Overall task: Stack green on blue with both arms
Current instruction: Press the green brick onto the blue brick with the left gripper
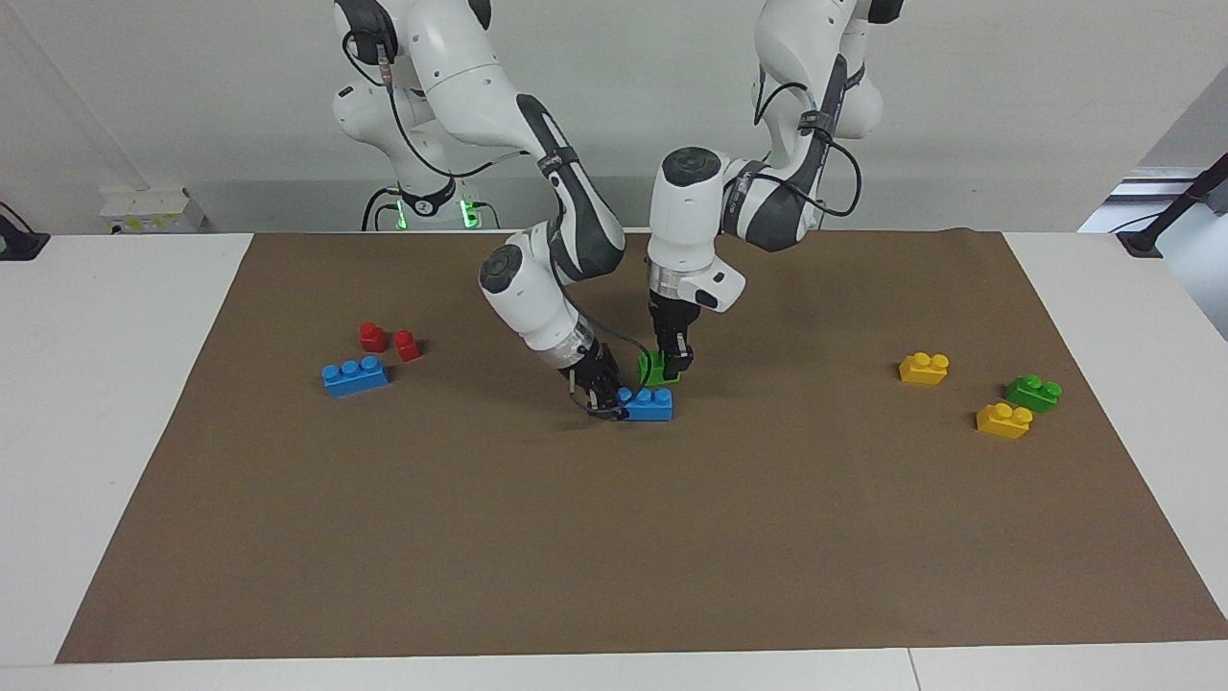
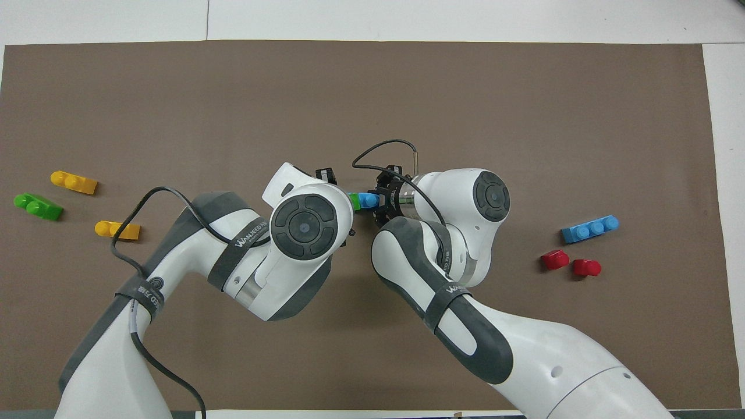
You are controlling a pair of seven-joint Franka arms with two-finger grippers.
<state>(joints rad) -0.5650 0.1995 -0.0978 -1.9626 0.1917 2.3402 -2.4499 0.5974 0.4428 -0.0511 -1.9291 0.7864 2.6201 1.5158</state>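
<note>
Glossy plastic blue brick (image 1: 649, 404), green brick (image 1: 655, 369), matt, perhaps paper, brown mat (image 1: 614, 537)

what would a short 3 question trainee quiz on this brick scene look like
1. True or false: the green brick in the left hand is already seated on the studs of the blue brick.
2. Which hand is down at the end of the blue brick on the mat: A left, B right?
3. How many yellow bricks lie toward the left arm's end of the table?

Key
1. False: the green brick is held just above the blue brick, tilted, not pressed on.
2. B.
3. Two, with a second green brick beside them.
</note>
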